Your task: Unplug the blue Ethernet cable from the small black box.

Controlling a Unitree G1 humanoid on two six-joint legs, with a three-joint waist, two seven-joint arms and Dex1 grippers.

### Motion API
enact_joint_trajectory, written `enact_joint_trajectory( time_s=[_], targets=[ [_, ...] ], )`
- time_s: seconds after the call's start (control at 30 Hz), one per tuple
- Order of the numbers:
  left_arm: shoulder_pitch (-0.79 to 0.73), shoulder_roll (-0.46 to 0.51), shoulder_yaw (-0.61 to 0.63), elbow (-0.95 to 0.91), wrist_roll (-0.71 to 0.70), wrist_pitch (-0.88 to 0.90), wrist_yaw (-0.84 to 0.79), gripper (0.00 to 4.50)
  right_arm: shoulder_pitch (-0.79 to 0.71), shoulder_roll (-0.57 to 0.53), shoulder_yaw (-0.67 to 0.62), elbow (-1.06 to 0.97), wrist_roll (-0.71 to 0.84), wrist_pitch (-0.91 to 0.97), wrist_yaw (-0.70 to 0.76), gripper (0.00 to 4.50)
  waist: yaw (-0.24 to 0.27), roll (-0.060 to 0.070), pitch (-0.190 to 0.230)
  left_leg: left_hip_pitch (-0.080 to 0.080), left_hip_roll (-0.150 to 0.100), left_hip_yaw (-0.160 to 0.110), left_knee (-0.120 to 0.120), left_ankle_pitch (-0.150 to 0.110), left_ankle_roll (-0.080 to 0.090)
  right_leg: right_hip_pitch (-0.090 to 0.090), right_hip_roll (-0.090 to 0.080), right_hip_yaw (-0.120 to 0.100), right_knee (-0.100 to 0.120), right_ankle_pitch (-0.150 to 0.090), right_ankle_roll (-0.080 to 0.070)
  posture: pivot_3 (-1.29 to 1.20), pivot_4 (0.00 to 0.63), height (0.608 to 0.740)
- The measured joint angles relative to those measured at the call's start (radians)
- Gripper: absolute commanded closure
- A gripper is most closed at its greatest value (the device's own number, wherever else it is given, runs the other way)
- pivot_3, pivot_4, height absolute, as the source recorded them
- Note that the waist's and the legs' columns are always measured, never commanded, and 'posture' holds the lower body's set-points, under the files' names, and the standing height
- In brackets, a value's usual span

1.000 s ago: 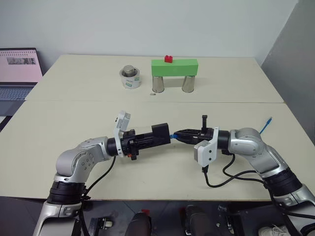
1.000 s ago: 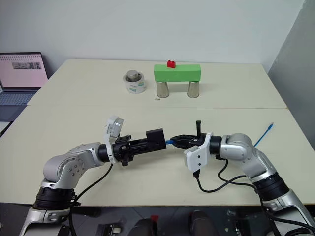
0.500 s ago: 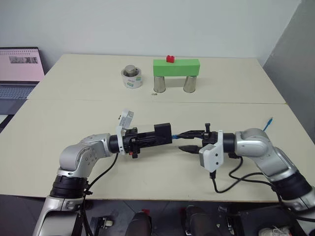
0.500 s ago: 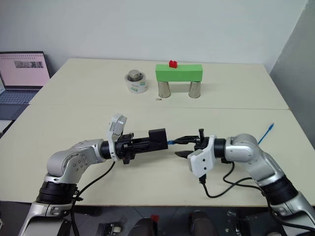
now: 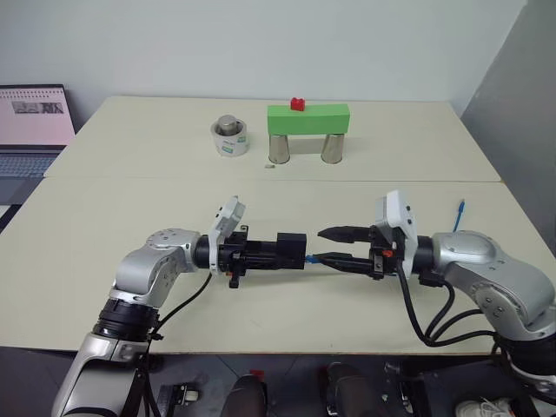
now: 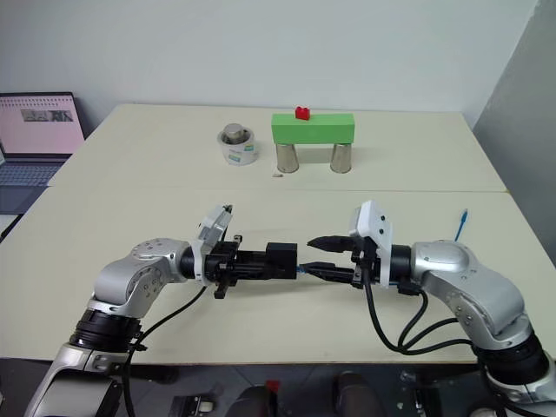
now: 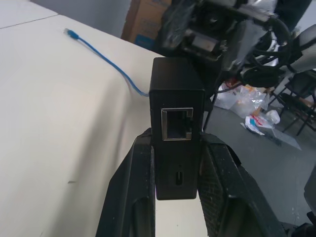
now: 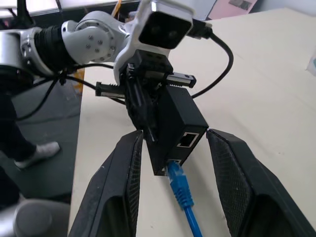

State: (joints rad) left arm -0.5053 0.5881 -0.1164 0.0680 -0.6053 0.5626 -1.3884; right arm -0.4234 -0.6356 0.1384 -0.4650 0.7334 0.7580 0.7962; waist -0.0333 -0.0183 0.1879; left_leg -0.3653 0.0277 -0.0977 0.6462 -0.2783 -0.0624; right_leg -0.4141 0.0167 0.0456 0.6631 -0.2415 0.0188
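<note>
My left gripper (image 5: 280, 252) is shut on the small black box (image 5: 291, 249) and holds it level above the table's near half. The blue Ethernet cable (image 8: 183, 193) has its plug seated in the box's lower port (image 8: 170, 165). My right gripper (image 5: 320, 245) faces the box, open, one finger on the near side of the plug and one on the far side, neither touching it. From there the cable runs back along my right arm, and its free end (image 5: 460, 208) lies on the table at the right. In the left wrist view the box (image 7: 175, 94) shows an empty port between my fingers (image 7: 140, 163).
At the back of the table a green block (image 5: 307, 118) with a small red piece rests on two metal cans. A tape roll (image 5: 230, 137) holding a metal cylinder stands to its left. A laptop (image 5: 35, 122) sits at the far left. The table's right edge is close to my right arm.
My right gripper was shut on the cable next to the box; it has opened, rolled its wrist over and drawn back slightly. The plug stays in the box. My left wrist turned a little.
</note>
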Motion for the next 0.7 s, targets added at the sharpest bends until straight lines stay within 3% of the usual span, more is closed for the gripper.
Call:
enact_joint_trajectory(
  time_s=[0.7],
  targets=[
    [0.010,-0.003,0.016,-0.015,-0.014,-0.004,-0.018,3.71,-0.025,0.056,0.025,0.088,0.034,0.129,0.053,2.34,-0.001,0.000,0.000,0.000,0.000,0.000,0.000,0.000,0.000,-0.001,0.000,0.000,0.000,0.000,0.000,0.00,0.150,0.740]
  ],
)
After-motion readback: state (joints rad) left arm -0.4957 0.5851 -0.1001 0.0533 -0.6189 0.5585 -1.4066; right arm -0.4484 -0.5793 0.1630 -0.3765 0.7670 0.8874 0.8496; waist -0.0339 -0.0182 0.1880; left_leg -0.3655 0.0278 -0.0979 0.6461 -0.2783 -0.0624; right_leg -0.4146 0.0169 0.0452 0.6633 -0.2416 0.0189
